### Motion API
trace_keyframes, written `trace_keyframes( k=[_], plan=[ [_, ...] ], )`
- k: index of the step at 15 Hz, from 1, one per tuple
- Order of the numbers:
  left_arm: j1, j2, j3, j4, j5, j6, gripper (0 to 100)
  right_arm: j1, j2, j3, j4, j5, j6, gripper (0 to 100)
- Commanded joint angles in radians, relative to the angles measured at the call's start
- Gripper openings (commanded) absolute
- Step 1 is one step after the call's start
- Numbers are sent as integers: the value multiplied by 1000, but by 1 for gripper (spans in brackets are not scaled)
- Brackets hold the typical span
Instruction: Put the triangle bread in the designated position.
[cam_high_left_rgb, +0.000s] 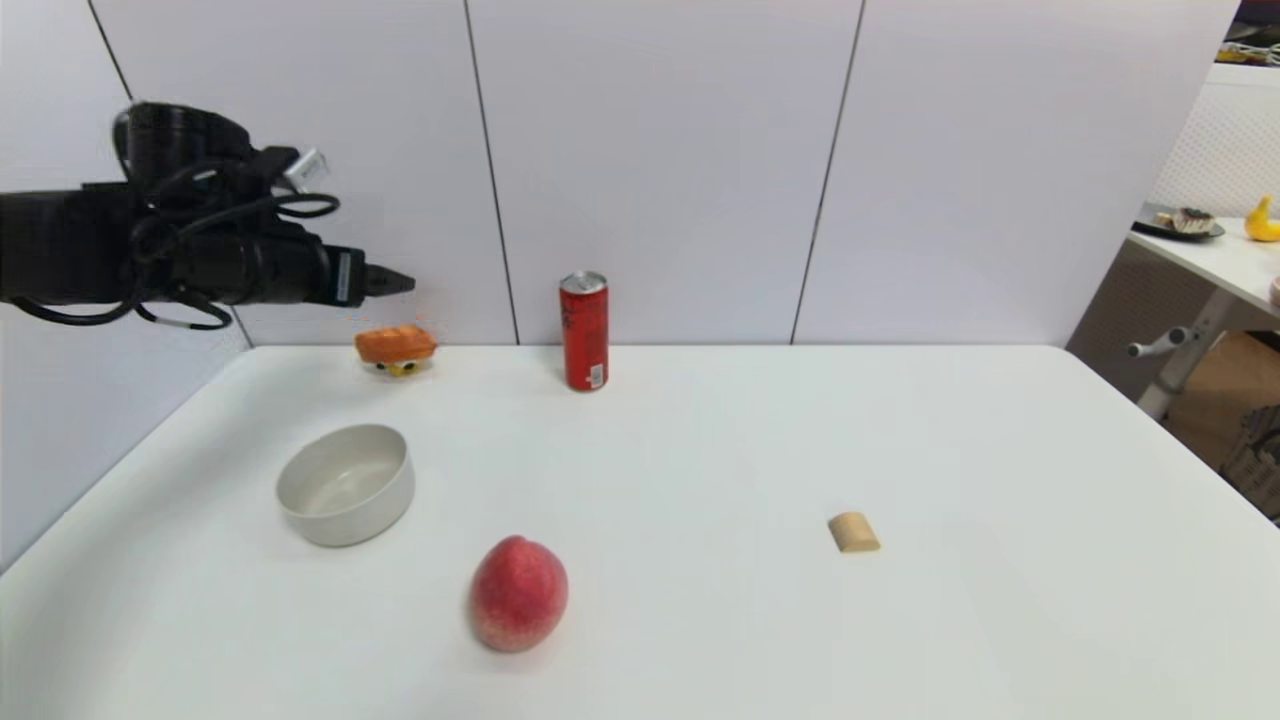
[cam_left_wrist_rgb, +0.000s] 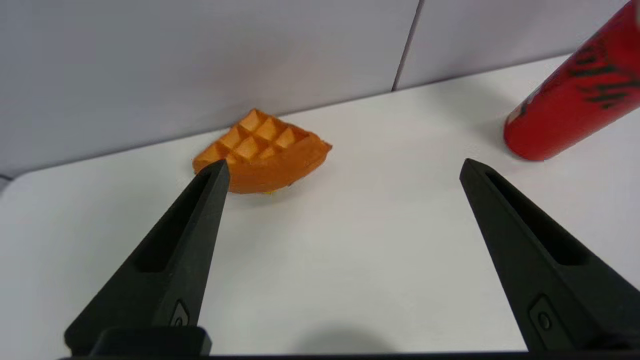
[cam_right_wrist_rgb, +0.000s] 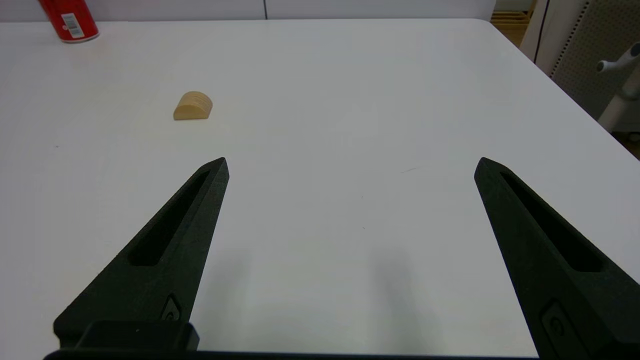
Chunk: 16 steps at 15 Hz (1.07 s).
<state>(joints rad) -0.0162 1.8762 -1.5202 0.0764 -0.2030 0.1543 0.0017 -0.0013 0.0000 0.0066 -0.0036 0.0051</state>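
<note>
Our left gripper (cam_left_wrist_rgb: 344, 167) hangs above the far left of the white table (cam_high_left_rgb: 700, 480) with its two black fingers spread wide and nothing between them. The triangle bread (cam_left_wrist_rgb: 265, 152), a small orange-brown waffle-gridded wedge of toy pastry, lies on the table just beyond and below one fingertip, close to the back wall (it seems to rest topping-side down). The tall red drinks can (cam_left_wrist_rgb: 575, 95) stands past the other finger. To grasp well, we judge we should shift sideways until the wedge sits midway between the fingers, descend, then close across its flat sides. Our right gripper (cam_right_wrist_rgb: 351, 165) idles, also spread, over bare table, near the small tan wooden block (cam_right_wrist_rgb: 192, 106)
</note>
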Motion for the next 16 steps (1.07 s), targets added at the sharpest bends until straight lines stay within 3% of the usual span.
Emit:
trace_keyframes(
  k=[1, 5, 10, 16],
  plan=[
    [-4, -293, -18, 0, -3, -2, 100, 0, 1, 0, 1, 1, 1, 100],
    [-4, -519, -55, 19, -3, -1, 100, 1, 1, 2, 1, 1, 1, 100],
    [-4, -842, -32, 266, -7, 1, 100, 0, 1, 0, 1, 1, -2, 100],
    [9, -1175, 359, 298, 7, -5, 100, 1, 1, 2, 0, 1, 1, 100]
  ],
)
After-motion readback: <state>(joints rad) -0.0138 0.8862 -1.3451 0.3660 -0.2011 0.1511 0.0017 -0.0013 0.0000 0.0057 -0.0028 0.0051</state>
